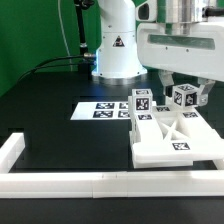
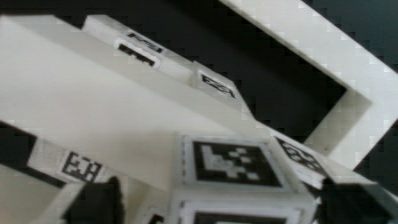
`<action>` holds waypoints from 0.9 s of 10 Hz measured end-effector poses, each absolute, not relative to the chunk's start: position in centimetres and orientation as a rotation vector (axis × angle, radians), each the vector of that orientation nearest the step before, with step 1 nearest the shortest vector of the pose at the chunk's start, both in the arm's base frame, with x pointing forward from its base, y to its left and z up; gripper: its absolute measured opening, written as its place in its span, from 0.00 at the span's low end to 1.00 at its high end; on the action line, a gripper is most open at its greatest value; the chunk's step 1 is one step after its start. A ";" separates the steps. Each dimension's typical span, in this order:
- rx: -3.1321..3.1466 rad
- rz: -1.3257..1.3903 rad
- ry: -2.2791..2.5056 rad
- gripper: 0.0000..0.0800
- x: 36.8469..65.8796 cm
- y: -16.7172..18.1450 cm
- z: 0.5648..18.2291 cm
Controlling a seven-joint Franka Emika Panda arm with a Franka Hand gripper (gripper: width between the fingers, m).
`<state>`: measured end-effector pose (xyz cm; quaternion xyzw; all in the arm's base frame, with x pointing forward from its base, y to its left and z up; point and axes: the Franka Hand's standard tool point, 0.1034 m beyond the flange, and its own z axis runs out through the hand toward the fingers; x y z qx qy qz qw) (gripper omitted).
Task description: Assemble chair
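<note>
**Chair parts gathered at the right of the tabletop, tool spread above a tagged cube**

In the exterior view the chair (image 1: 172, 140) sits in the lower right of the frame: a flat X-braced panel lying on the dark tabletop (image 1: 50, 100), its long axis running from the frame's centre toward the lower right. A square leg (image 1: 141, 104) stands upright at the panel's far left corner, and a small cube (image 1: 184, 97) sits at the far right, just under the tool (image 1: 183, 88).

The tool's fingers stand wide on either side of the cube; the wrist view shows the cube's tagged top (image 2: 235, 165) between the dark fingertips (image 2: 98, 196), with gaps, so nothing looks gripped.

The marker board (image 1: 100, 110) lies left of the leg, touching or nearly so. A white rail (image 1: 60, 182) borders the frame's bottom and lower left. Open tabletop spreads across the left half.
</note>
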<state>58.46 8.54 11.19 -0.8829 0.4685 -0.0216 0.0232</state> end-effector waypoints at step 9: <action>-3.179 -0.057 -0.148 0.81 58.7 8.6 11.3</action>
